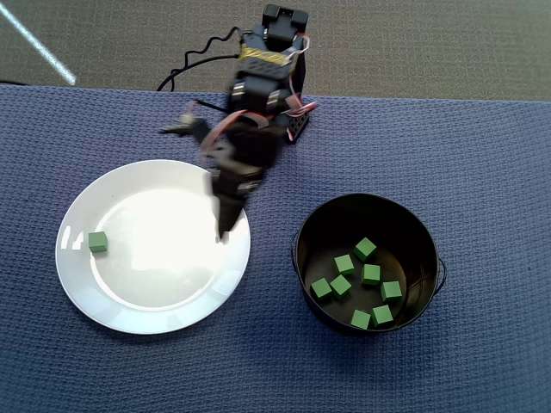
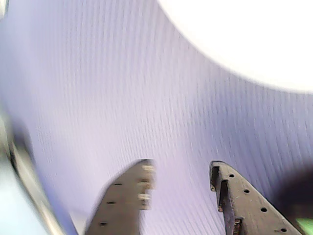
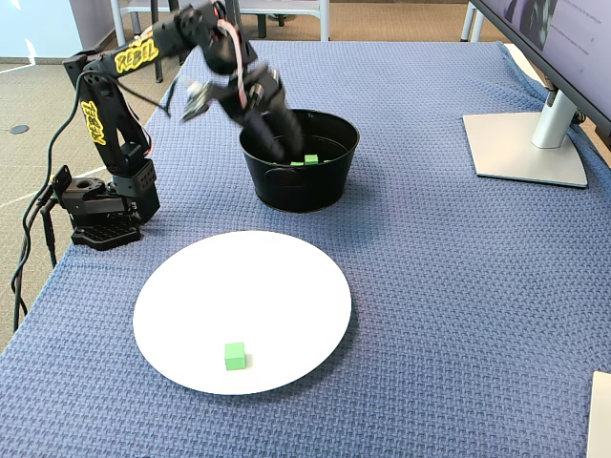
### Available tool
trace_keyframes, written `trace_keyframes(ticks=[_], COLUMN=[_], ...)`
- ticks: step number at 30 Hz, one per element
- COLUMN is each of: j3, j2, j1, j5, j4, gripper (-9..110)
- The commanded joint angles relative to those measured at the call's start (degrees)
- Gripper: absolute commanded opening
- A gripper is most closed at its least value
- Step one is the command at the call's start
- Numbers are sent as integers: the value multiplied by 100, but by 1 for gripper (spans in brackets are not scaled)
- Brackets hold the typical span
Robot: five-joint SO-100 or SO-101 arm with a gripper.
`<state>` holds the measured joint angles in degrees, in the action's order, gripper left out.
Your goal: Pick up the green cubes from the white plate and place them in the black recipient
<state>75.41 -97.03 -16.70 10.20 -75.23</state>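
A single green cube point(image 1: 97, 242) point(image 3: 235, 356) lies near the left edge of the white plate point(image 1: 172, 314) point(image 3: 286, 286). Several green cubes point(image 1: 370, 274) rest on the bottom of the black recipient point(image 1: 312, 231) point(image 3: 296, 196). My gripper point(image 1: 225, 225) point(image 3: 277, 143), blurred by motion, hangs over the plate's right rim in the overhead view, between plate and recipient. The wrist view shows the gripper point(image 2: 182, 166) open, its two fingers apart with only blue cloth between them. The plate point(image 2: 254, 39) fills the top right of that view.
A blue woven cloth point(image 1: 482, 155) covers the table. The arm's base point(image 3: 105, 205) stands at the table's left edge in the fixed view, with cables trailing off it. A monitor stand point(image 3: 523, 143) occupies the far right.
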Motion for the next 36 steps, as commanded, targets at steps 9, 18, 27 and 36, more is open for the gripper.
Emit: trace_keyframes(ticks=[9, 18, 27, 36], j3=[-308, -1661, -3322, -4342], j2=[1819, 3340, 4412, 5265], j1=[-2021, -2689, -2892, -3270], j5=[-1626, -3656, -4948, -5792], j4=[519, 211, -589, -703], gripper=[0, 9, 19, 18])
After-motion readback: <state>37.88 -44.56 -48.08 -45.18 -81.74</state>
